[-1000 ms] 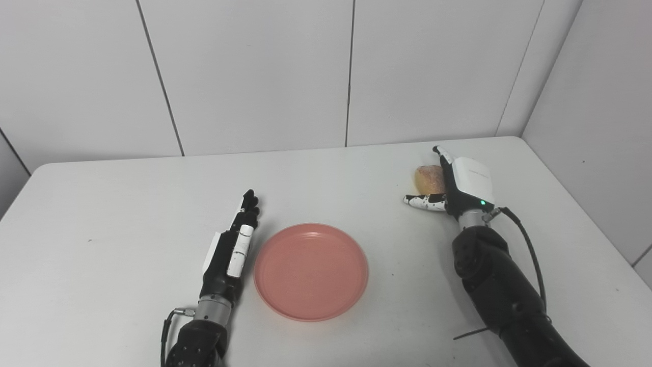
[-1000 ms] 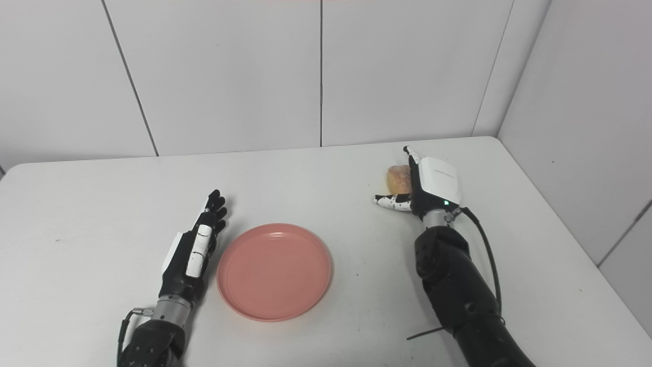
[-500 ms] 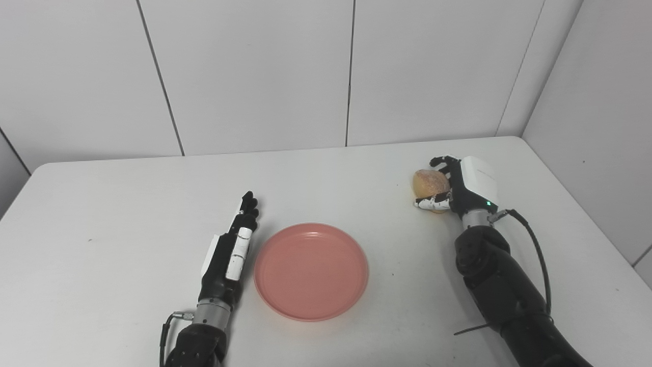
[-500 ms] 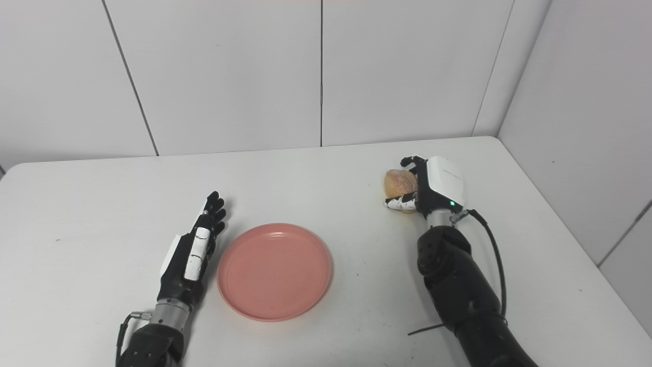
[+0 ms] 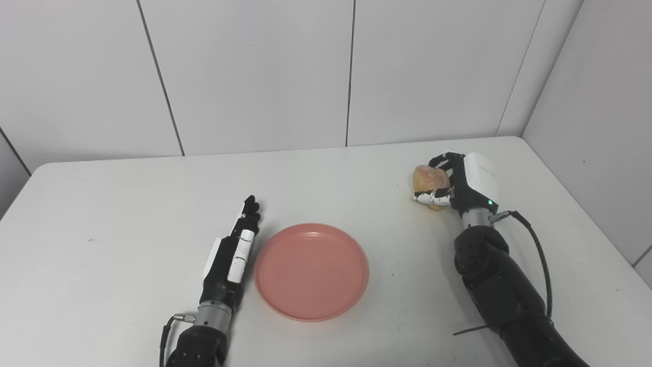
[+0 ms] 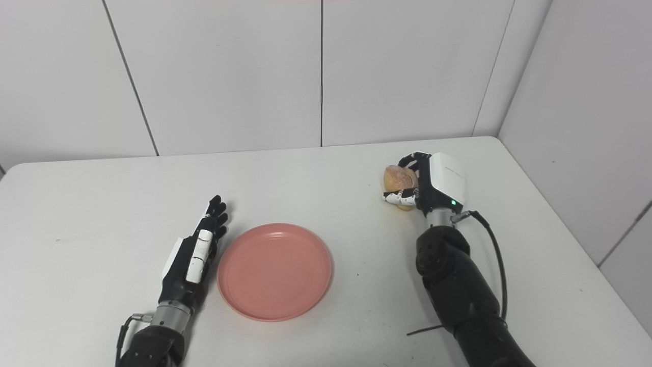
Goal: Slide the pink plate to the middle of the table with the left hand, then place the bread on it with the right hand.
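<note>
Left eye view: round, crusty bread (image 5: 430,179) sits wrapped in the right hand (image 5: 461,183); left hand (image 5: 230,255) lies flat, fingers straight, holding nothing, beside the smooth pink plate (image 5: 311,271).

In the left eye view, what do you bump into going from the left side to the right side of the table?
left hand → pink plate → bread → right hand, which is wrapped around the bread.

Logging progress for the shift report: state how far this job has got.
Done: the round pink plastic plate sits mid-table, beside the open left hand. In hand: the right hand is closed on the golden bread roll. Left: carrying it onto the plate.
</note>
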